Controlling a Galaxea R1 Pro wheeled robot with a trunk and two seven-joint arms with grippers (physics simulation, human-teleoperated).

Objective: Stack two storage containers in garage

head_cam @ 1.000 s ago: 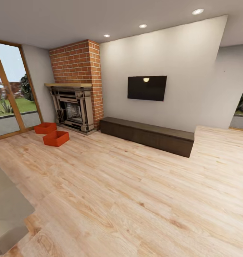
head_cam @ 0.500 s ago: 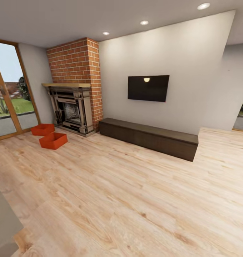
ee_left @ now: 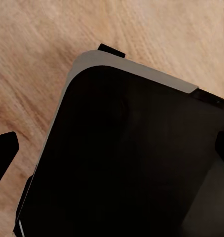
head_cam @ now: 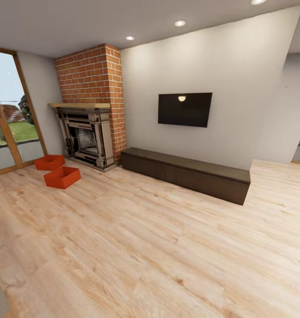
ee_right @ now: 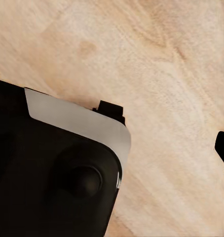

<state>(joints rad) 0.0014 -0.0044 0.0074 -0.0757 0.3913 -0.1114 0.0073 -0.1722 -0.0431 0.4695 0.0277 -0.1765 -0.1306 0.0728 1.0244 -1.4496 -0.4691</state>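
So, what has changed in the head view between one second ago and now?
Only the camera moved: the whole picture shifted, so the robot is turning or rolling. The pale object at the lower left corner has almost left the view. The two orange bins lie side by side on the wood floor by the fireplace, as before. The TV and the dark bench did not move. Nothing was taken hold of.

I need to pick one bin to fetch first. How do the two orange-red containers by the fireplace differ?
The nearer container sits further out on the wood floor; the farther container lies closer to the fireplace and the glass door. The nearer one shows more of its hollow inside; the farther one looks flatter. Both are orange-red, open-topped, upright and apparently empty.
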